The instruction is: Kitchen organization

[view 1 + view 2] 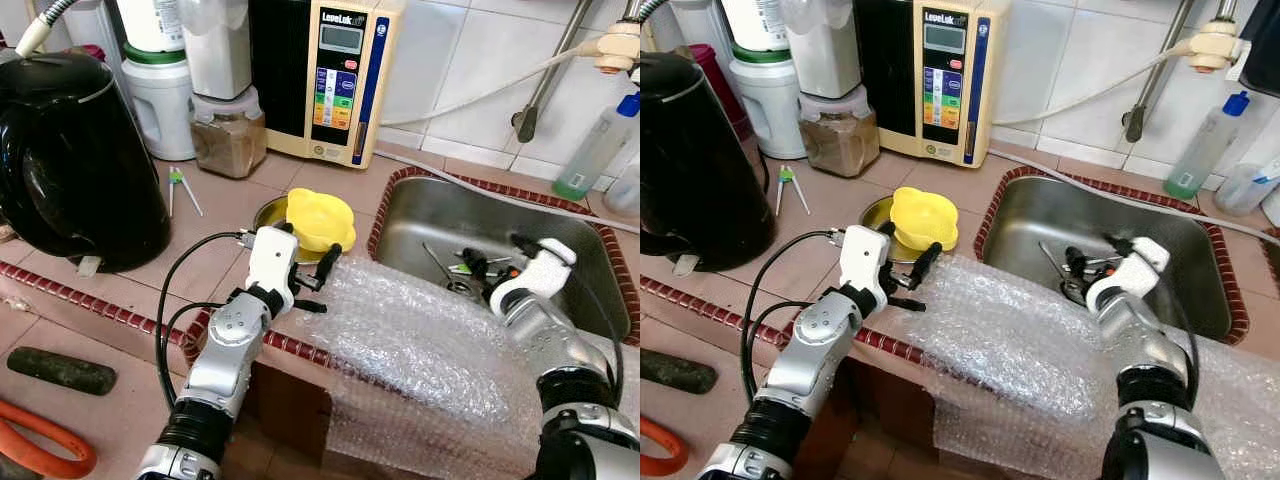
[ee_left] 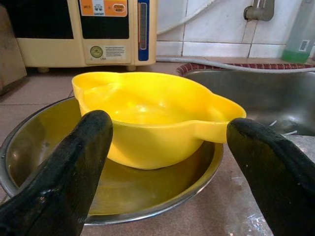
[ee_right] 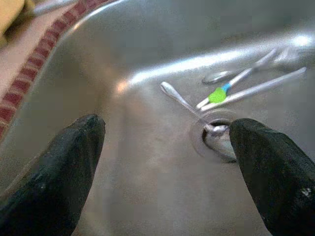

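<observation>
Yellow bowl (image 2: pixel 152 118): sits inside a shallow steel bowl (image 2: pixel 147 191) on the tiled counter (image 1: pixel 130 290), just beside the sink's left rim; not yet lifted.
Left gripper (image 1: pixel 312 280): hovers level with the yellow bowl on its near side, fingers spread wide with the bowl framed between them in the left wrist view; nothing held.
Right gripper (image 1: pixel 1090 268): reaches down into the steel sink (image 1: pixel 590 270), fingers wide apart, empty, above the drain (image 3: pixel 216 137).
Sink contents: a spoon (image 3: pixel 184 103) and a few other utensils, one with a green and blue handle (image 3: pixel 219 93), lie loose around the drain.
Bubble wrap (image 1: pixel 420 350): a sheet draped over the counter's front edge, between the two arms and hanging down the cabinet face.
Around: black kettle (image 1: pixel 70 160) at the far left, jars and a cream water appliance (image 1: pixel 335 75) against the tiled wall, a bottle (image 1: pixel 600 145) beyond the sink.
Progress: early by my judgement; both bowls and the utensils are where they lie, untouched, and both pincers look poised to pick up, with all sorting left to do.
</observation>
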Controlling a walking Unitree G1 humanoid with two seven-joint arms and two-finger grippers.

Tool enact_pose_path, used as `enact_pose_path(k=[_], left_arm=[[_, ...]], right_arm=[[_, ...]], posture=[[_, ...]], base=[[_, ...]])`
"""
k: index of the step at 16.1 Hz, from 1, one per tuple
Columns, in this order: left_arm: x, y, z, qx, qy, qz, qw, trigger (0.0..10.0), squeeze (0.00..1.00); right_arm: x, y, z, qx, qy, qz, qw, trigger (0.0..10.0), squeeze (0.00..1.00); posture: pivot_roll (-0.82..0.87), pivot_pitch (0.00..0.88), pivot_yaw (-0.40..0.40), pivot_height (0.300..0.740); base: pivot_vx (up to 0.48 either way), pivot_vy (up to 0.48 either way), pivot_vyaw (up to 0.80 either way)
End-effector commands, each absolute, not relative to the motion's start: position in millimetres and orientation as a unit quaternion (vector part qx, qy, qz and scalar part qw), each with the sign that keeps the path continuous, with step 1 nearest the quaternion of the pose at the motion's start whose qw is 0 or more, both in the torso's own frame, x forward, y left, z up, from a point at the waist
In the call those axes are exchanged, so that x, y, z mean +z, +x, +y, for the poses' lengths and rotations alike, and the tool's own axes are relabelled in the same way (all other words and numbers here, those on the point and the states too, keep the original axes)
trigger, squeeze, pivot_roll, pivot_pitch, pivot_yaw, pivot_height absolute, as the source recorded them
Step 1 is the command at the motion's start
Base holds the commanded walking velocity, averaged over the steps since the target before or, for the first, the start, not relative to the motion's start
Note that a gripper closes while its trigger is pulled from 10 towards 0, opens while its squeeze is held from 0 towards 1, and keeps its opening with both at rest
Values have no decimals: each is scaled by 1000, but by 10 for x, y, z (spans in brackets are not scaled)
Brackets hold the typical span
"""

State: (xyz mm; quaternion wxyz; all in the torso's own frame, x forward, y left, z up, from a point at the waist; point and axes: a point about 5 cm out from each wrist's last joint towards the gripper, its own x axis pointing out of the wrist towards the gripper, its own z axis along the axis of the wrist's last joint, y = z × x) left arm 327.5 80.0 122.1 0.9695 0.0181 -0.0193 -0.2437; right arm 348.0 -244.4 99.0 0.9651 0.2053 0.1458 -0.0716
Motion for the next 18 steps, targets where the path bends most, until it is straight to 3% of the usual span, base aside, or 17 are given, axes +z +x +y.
enact_pose_path(k=[1, 4, 6, 11, 13, 15, 18], left_arm=[[1262, 3296, 778, -247, 23, -28, 968, 10000, 0], [1384, 3391, 920, -185, -11, -59, 981, 10000, 0], [1434, 3448, 981, -167, -26, -66, 983, 10000, 0], [1489, 3586, 1039, -108, -61, -61, 990, 10000, 0], [1480, 3649, 984, -101, -81, -44, 991, 10000, 0], [1523, 3705, 891, -107, -80, -41, 990, 10000, 0], [1489, 3756, 800, -116, -44, -14, 992, 10000, 0]], right_arm=[[1073, 3484, -2454, -61, 127, 129, 982, 10000, 0], [1114, 3454, -2312, -18, 3, 116, 993, 10000, 0], [1124, 3424, -2278, -14, -32, 106, 994, 10000, 0], [1295, 3270, -1843, 98, -35, 30, 994, 10000, 0], [1378, 3150, -1550, 163, 17, -2, 986, 10000, 0], [1431, 3099, -1362, 187, 0, -39, 982, 10000, 0], [1380, 2985, -1188, 244, 110, 2, 964, 10000, 0]], posture=[[152, 0, -36, 740], [142, 0, -33, 740], [132, 0, -31, 740], [118, 0, -27, 740], [117, 0, -24, 740], [114, 0, -17, 740], [110, 0, -6, 740]], base=[[0, 0, 0], [0, 0, 0], [0, 0, 0], [0, 0, 0], [0, 0, 0], [0, 0, 0], [0, 0, 0]])
